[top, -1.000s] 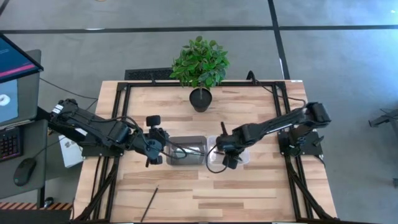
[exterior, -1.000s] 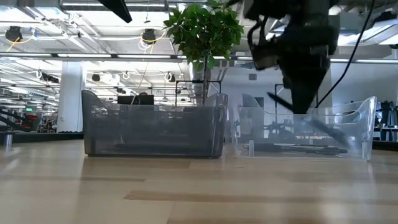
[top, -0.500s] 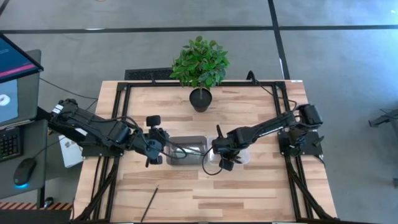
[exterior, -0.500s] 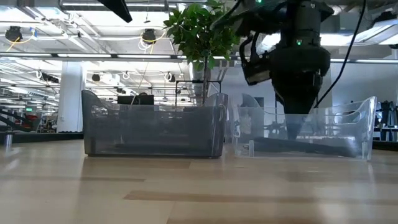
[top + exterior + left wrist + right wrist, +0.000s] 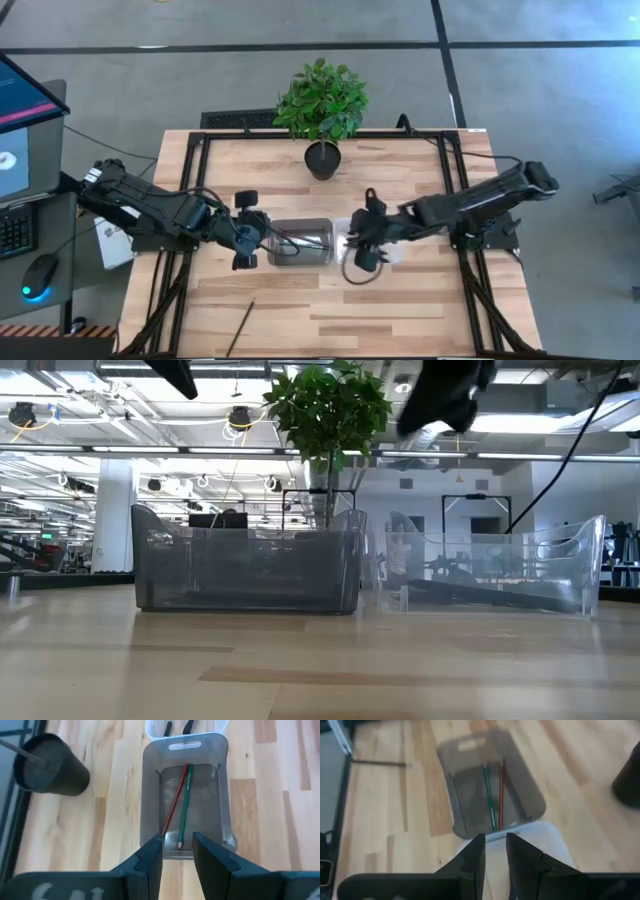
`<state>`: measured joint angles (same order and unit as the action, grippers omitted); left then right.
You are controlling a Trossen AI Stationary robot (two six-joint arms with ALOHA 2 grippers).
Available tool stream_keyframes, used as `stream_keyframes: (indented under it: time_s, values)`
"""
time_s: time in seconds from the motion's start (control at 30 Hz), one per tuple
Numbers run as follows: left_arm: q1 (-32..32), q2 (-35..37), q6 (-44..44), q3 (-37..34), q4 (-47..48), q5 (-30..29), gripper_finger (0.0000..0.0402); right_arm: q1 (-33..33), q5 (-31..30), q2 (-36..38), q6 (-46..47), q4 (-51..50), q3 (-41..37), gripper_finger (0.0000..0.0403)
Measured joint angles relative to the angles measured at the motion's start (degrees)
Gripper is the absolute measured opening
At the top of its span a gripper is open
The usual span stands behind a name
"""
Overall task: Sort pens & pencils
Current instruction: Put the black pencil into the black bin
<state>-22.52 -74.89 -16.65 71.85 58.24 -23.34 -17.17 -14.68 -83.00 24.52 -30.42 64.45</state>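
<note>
Pencils: two [image 5: 181,805] in grey bin [image 5: 150,785], centre frame; one [image 5: 240,328] on bench [image 5: 400,300], lower left.
Pens: in clear bin [image 5: 590,575].
Left claw [image 5: 176,851]: narrowly spread, empty.
Right claw [image 5: 493,851]: narrowly spread, empty.
Risk: the thin stray pencil may roll when pinched.

Smoky grey translucent bin [image 5: 185,795]: holds one red pencil [image 5: 175,800] and one green pencil [image 5: 184,805], both ahead of the left gripper [image 5: 177,855], whose fingers are black. Clear colourless bin [image 5: 490,575]: dark sticks lie inside, probably black pens [image 5: 480,592]. Table [image 5: 400,300]: pale wood planks with light and tan stripes. Plant [image 5: 322,98]: green leaves, black pot [image 5: 47,765]. Loose stick [image 5: 240,328] on the table: dark brownish.
</note>
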Motion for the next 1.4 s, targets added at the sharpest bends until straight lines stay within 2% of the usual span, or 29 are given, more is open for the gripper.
stream_keyframes:
  time_s: [0.33, 0.5, 0.57, 0.7, 0.9, 1.17, 1.3, 1.4]
  values:
    - [0.02, 0.00, -11.13, 0.00, 4.05, 0.79, 0.0105, -7.71, -15.74, 7.69, -1.21, -2.72, -0.02, 0.0102]
    - [-0.04, 0.00, -26.17, 0.00, 7.12, 12.32, 0.0110, -9.01, -19.87, 7.97, -1.24, -5.55, -0.02, 0.0102]
    - [-0.91, -0.30, -31.92, 0.00, 8.53, 14.10, 0.0110, -8.95, -21.16, 7.93, -1.22, -7.81, -0.02, 0.0102]
    - [-4.19, -1.23, -42.53, 0.00, 10.53, 14.96, 0.0110, -7.81, -21.44, 7.56, -1.16, -11.58, -0.04, 0.0102]
    - [-12.31, -4.97, -57.00, 0.02, 10.28, 15.77, 0.0110, -6.69, -21.64, 7.60, -1.16, -12.80, -0.04, 0.0102]
    - [-21.65, -14.51, -72.87, 0.02, 9.48, 23.37, 0.0110, -6.84, -21.64, 7.60, -2.66, -13.52, -0.04, 0.0102]
    - [-24.41, -18.25, -77.26, 0.02, 4.02, 27.60, 0.0110, -6.82, -21.66, 7.64, -5.03, -11.68, -0.95, 0.0102]
    - [-26.11, -19.95, -80.26, 0.02, -3.02, 29.53, 0.0110, -6.83, -21.38, 9.03, -6.79, -6.99, -4.92, 0.0102]
